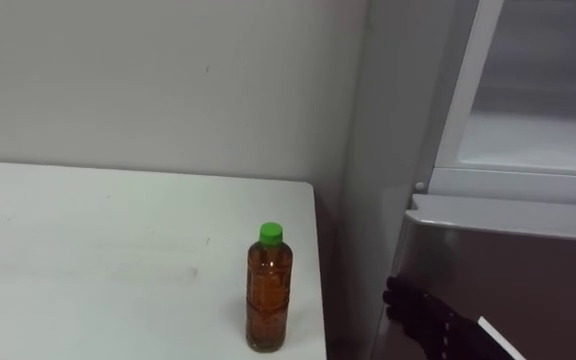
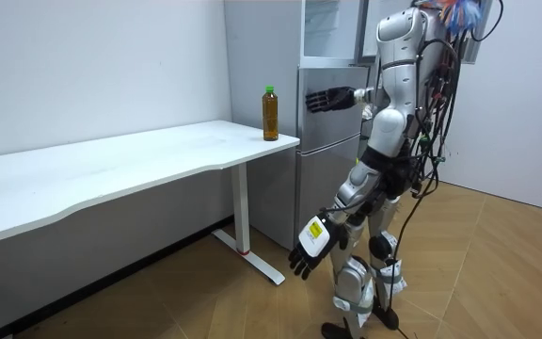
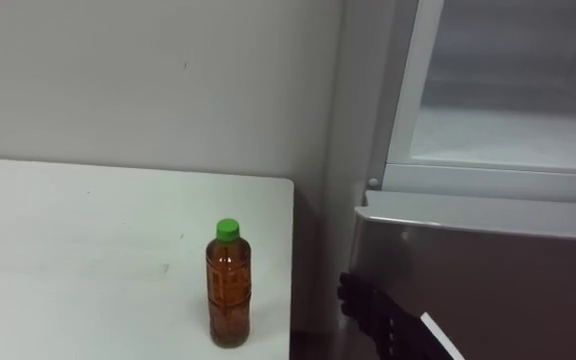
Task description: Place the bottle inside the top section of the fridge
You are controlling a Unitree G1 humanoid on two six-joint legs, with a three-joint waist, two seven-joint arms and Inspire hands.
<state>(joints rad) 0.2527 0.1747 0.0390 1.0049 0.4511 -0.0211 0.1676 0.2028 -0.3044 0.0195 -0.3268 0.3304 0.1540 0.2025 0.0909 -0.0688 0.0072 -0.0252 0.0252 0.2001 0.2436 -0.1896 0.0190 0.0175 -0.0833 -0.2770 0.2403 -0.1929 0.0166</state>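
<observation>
Right robot hand (image 1: 430, 315) is up at chest height with the fingers spread straight, holding nothing. It sits in front of the silver lower door (image 1: 508, 255) of the fridge (image 2: 332, 141), right of the bottle and apart from it. Left robot hand (image 2: 307, 250) hangs by the thigh, fingers relaxed and empty.

The bottle (image 1: 269, 290) stands upright on the white desk (image 1: 88, 250), close to the desk's right edge. It has brown liquid and a green cap (image 1: 271, 234), and nothing touches it. A narrow gap separates the desk edge from the fridge side. The robot stands facing that corner, fridge ahead-right and desk ahead-left.

The upper compartment (image 1: 533, 140) looks open, with a white shelf showing above the lower door.

Step in hand, as I judge it, is reaching for the bottle, with the grasp not yet made. To do it well:
- Swing the right hand left across the gap, keeping it off the desk edge.
- Come at the bottle from its right side at mid-body, not at the cap.
- Keep the thumb and fingers wide until the body is between them, then curl round evenly.
- The bottle is tall and narrow, so a sideways knock could tip it or push it along the desk. Slow the last bit.
- Lift straight up before turning right toward the upper shelf, and clear the top lip of the lower door on the way in.
</observation>
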